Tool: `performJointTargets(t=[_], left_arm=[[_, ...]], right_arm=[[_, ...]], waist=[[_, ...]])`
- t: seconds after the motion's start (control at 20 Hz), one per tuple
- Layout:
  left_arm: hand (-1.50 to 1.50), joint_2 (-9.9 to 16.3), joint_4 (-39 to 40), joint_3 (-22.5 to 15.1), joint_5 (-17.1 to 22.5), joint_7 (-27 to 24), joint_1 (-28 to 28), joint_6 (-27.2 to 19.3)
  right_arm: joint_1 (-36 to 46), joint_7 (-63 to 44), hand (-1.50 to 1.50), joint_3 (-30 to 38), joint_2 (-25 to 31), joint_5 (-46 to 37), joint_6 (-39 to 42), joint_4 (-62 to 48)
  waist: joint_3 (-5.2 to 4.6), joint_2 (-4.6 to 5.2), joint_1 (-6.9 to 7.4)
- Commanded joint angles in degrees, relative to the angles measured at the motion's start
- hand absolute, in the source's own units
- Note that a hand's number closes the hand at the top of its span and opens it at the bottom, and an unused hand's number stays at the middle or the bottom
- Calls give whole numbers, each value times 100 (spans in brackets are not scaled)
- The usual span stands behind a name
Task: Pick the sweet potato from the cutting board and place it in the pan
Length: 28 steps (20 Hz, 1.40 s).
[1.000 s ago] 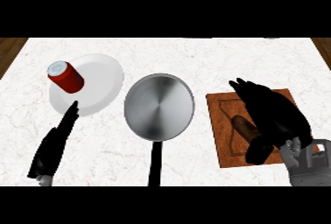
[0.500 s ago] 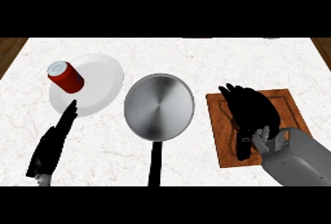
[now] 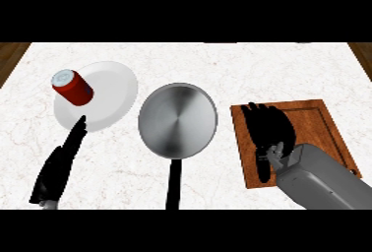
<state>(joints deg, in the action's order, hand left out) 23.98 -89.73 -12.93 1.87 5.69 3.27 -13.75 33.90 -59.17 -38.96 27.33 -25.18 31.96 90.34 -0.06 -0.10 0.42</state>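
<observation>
The wooden cutting board (image 3: 323,118) lies at the right of the counter. My right hand (image 3: 270,129) lies flat over the board's left half, fingers stretched toward the far edge. It covers the spot where the sweet potato lay, and the sweet potato is hidden under it. The steel pan (image 3: 178,120) sits in the middle, just left of the board, with nothing in it. Its black handle (image 3: 174,182) points toward me. My left hand (image 3: 62,165) rests open at the lower left, fingers straight.
A white plate (image 3: 109,91) at the far left carries a red can (image 3: 73,87) standing upright. My left hand's fingertip reaches the plate's near rim. Brown wood shows at both far corners of the marble counter.
My right hand has slid left and forward over the board and flattened, and more of the grey forearm has come into view. The sweet potato, seen earlier beside the hand, is now covered. The left hand is still.
</observation>
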Motion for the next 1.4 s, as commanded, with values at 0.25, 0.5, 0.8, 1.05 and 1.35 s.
performJointTargets(t=[0.25,0.5,0.8,1.05,1.35], left_arm=[[0,16,-152,93,-52,-55,247,131],[0,-35,-114,158,-125,-62,271,129],[0,-172,-127,189,-223,226,-16,200],[0,-47,-480,350,-192,378,196,394],[0,-339,-300,394,-363,271,155,484]], right_arm=[[-355,-1106,-150,-91,-262,-434,480,-46],[-305,-1130,-150,68,-523,-599,711,-406],[-401,-363,-150,391,-360,-1005,709,-829],[-808,-365,-150,415,-472,-1460,640,-599],[-1086,62,-150,589,-691,-2087,531,-759]], waist=[[2,-10,-41],[1,-1,-14],[6,9,-21],[6,5,-22],[6,6,-29]])
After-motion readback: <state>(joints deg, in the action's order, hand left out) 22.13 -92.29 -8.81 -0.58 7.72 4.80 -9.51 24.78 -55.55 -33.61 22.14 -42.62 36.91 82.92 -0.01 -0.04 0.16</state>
